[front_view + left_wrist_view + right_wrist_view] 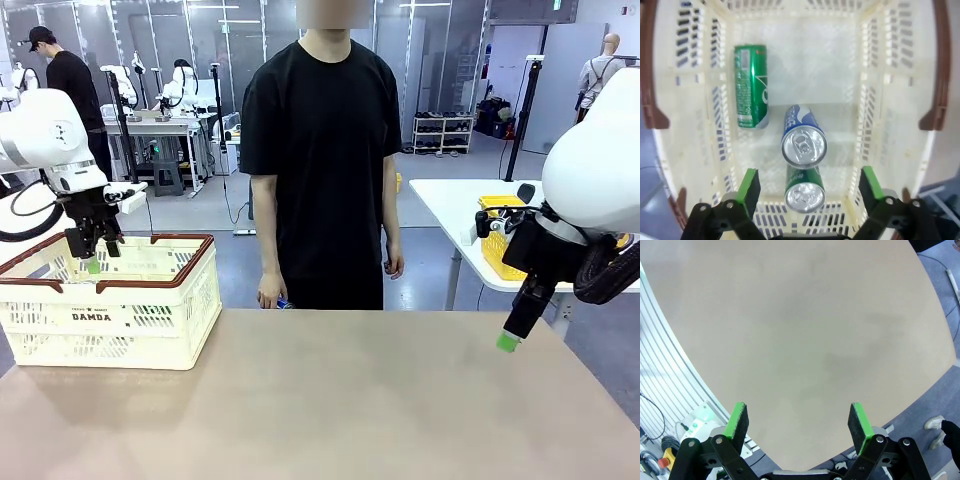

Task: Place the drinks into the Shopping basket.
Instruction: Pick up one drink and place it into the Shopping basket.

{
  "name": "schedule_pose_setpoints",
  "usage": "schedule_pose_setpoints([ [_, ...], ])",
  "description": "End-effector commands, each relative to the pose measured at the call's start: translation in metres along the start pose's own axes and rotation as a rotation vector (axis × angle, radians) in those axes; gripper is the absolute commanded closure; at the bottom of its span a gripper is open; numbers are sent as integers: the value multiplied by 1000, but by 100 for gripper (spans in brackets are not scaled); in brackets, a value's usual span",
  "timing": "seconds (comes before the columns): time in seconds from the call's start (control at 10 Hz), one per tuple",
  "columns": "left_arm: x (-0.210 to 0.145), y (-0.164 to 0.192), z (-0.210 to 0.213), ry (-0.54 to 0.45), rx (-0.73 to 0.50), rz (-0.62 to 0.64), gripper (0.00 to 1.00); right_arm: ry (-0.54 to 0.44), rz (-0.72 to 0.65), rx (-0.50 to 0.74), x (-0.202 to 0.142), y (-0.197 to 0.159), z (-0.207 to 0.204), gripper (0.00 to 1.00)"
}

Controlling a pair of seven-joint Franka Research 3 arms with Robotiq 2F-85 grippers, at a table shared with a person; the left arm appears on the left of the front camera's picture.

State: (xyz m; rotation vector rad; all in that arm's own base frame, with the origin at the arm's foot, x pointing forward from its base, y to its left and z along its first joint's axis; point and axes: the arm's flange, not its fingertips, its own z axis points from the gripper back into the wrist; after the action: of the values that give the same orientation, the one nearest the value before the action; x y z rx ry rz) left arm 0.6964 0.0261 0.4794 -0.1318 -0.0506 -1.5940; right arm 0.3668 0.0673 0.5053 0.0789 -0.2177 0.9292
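A: Where are the drinks sitting right now?

B: Three cans are inside the Shopping basket (110, 300), which is resting at the left of the table (330, 400). In the left wrist view, a green can (751, 86) is lying on its side beside one slotted wall, a blue can (803, 136) is standing near the middle of the basket floor, and a second green can (804, 190) is touching it, just below it in that picture.

A: And the left gripper (93, 252)?

B: It is hanging over the basket, its fingers spread apart and gripping nothing.

A: The right gripper (512, 335)?

B: It is hovering above the table's right edge, fingers wide apart too. A person (325, 150) is standing at the far side, arms hanging down.
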Motion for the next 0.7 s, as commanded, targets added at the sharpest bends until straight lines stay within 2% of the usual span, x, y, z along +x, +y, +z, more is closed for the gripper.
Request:
schedule_pose_setpoints([
  [0.0,2,3,6,42,-6,25,0,8,-1,-2,-1,0,1,0],
  [0.6,0,0,4,13,4,2,0,8,-1,-2,-1,0,1,0],
])
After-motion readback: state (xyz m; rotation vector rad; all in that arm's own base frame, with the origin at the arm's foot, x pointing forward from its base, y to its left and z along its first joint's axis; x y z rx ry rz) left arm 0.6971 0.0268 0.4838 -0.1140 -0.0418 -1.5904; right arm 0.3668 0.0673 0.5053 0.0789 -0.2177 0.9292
